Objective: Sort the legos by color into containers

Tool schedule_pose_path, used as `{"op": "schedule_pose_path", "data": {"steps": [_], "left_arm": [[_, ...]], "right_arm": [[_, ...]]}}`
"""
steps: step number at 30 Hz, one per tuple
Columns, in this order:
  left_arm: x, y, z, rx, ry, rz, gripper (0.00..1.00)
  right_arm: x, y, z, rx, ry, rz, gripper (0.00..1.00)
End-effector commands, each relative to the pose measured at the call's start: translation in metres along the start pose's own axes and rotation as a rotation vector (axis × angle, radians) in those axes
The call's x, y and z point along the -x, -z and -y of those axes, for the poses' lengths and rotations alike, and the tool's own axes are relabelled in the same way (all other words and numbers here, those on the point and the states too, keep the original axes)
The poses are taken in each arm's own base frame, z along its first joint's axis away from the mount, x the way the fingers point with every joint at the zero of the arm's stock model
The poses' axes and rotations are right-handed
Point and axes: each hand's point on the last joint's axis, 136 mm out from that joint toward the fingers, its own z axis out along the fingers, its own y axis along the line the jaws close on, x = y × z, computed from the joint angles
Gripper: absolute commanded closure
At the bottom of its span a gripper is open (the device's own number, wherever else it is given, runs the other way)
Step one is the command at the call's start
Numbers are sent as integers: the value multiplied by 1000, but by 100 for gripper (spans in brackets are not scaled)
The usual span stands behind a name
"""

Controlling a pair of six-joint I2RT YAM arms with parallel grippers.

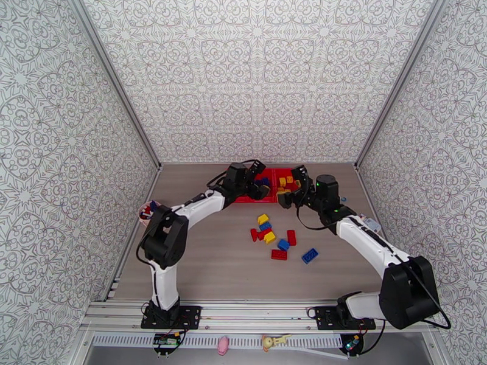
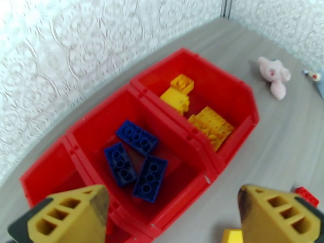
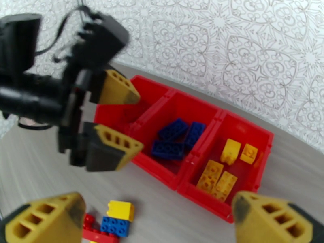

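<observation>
**Wood-grain table [image 1: 207,263], patterned walls [image 1: 255,74], bricks part sorted**

Glossy red plastic containers [image 2: 227,94] sit at the table's far side: three blue studded bricks [image 2: 135,158] in the middle bin, yellow ones [image 2: 202,118] in the right. Loose legos [image 1: 277,238] lie mid-table. Left gripper [image 2: 174,207] and right gripper [image 3: 162,215] both gape, holding nothing.

— Room above the containers [image 2: 218,84]?
— Open from overhead across the middle and right compartments. Left pincer [image 3: 139,122], fingers spread, hanging over the row's near left part. Patterned wall [image 1: 255,86] close behind the far rim.
— Near side of the row?
— Tight. Right pincer [image 3: 160,205], also spread, close to the left one. Loose legos [image 1: 268,236] clustered mid-tabletop [image 1: 201,263].
— Anywhere clear?
— Bare boards left of the cluster and near of it. Pink plush [image 2: 275,75] lying right of the row, apart from it.
</observation>
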Motion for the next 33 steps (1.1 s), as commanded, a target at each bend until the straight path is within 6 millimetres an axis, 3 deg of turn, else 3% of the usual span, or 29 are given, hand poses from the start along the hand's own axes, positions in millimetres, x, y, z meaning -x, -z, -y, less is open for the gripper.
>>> {"op": "schedule_pose_path", "data": {"steps": [1,8,12,17,24,33], "left_arm": [[5,25,23,-21,-7,66,8],[-23,82,81,-168,-75,105,7],[-38,111,106,-277,-112,96,5],[-57,134,122,-351,-137,69,2],[-75,151,153,-467,-168,9,0],[-89,147,162,-505,-254,12,0]], "right_arm": [[3,-2,7,-17,-27,-22,1],[5,2,0,11,-77,-17,0],[-14,1,19,-98,-144,-54,0],[-42,2,18,-109,-219,-175,1],[-90,26,34,-376,-344,-317,0],[-151,39,7,-456,-464,-525,3]]}}
